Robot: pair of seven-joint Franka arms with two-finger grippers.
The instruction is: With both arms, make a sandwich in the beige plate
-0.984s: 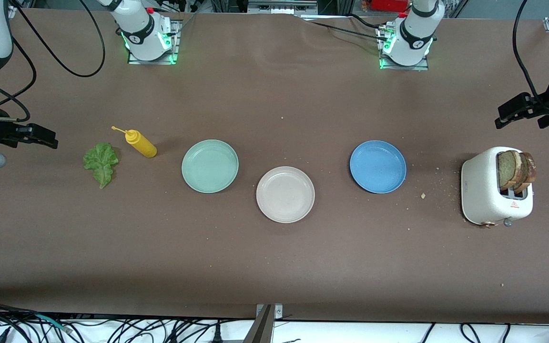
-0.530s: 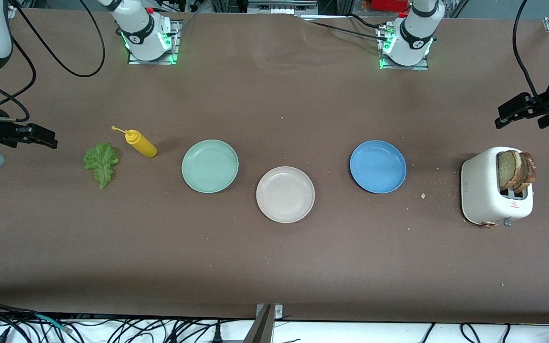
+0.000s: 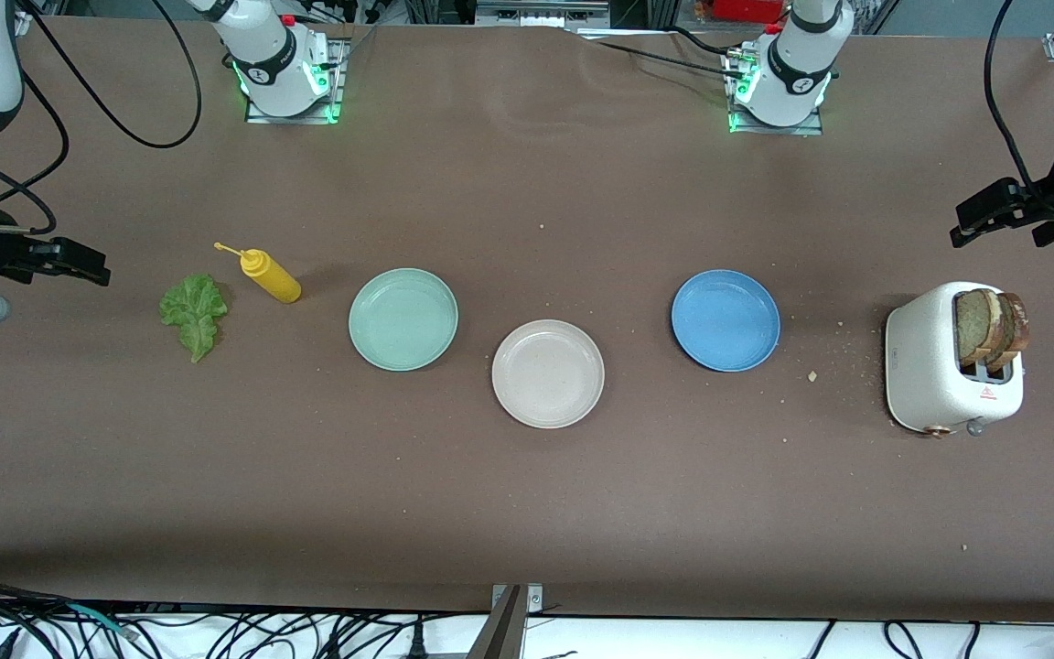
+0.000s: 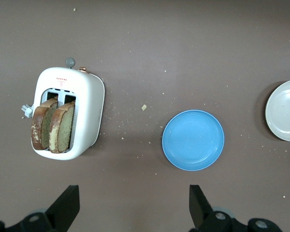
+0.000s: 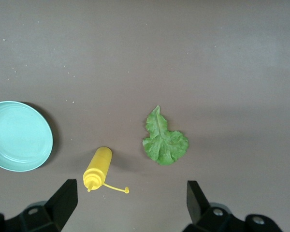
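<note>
The beige plate lies bare mid-table, nearer the front camera than the two plates flanking it; its edge shows in the left wrist view. Two brown bread slices stand upright in a white toaster at the left arm's end, also in the left wrist view. A green lettuce leaf lies flat at the right arm's end. My left gripper hangs open over bare table beside the toaster. My right gripper hangs open over bare table beside the lettuce. Neither holds anything.
A mint green plate and a blue plate flank the beige one. A yellow squeeze bottle lies on its side between lettuce and mint plate. Crumbs dot the table near the toaster.
</note>
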